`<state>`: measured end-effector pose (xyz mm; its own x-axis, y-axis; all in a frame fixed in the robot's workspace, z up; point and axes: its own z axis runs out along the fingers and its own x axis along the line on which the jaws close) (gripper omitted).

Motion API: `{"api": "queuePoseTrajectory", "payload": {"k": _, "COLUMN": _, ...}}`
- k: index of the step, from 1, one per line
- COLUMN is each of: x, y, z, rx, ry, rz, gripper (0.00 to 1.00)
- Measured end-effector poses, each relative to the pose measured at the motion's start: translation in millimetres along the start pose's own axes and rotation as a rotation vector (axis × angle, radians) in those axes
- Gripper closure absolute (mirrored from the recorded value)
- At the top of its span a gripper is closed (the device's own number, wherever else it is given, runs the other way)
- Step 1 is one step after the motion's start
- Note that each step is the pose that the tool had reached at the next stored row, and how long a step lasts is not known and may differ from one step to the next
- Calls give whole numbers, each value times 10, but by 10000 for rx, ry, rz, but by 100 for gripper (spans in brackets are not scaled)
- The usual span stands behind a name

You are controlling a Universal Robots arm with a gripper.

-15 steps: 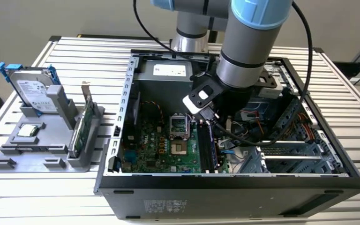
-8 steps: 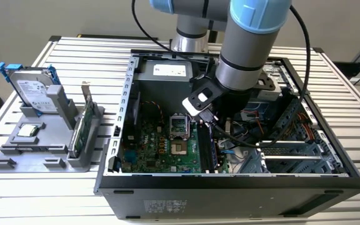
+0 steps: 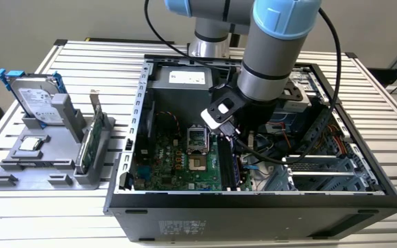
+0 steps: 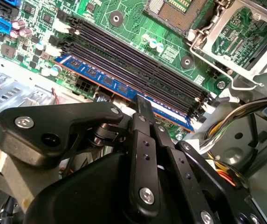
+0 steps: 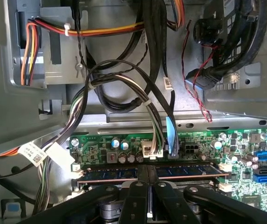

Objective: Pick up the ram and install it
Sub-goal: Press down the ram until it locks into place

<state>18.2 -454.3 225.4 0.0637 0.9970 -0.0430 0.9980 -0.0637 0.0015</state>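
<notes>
Step in hand: the ram [image 4: 119, 88] is being seated in the outermost memory slot of the motherboard [image 4: 138, 28], at the board's edge facing the cables and drive cages
Gripper [image 4: 141, 103]: jaws are closed thinly on the ram's upper edge, at mid-length
Ram: blue stick, upright in the slot
Next move calls for: even downward pressure, stick kept square until the end latches [image 5: 224, 166] close
</notes>
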Motion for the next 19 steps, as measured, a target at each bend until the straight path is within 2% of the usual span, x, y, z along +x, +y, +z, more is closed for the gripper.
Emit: {"api": "queuePoseTrajectory", "payload": {"k": 19, "x": 1, "y": -3, "z": 40, "rx": 0, "ry": -3, "rz": -1, "gripper": 100}}
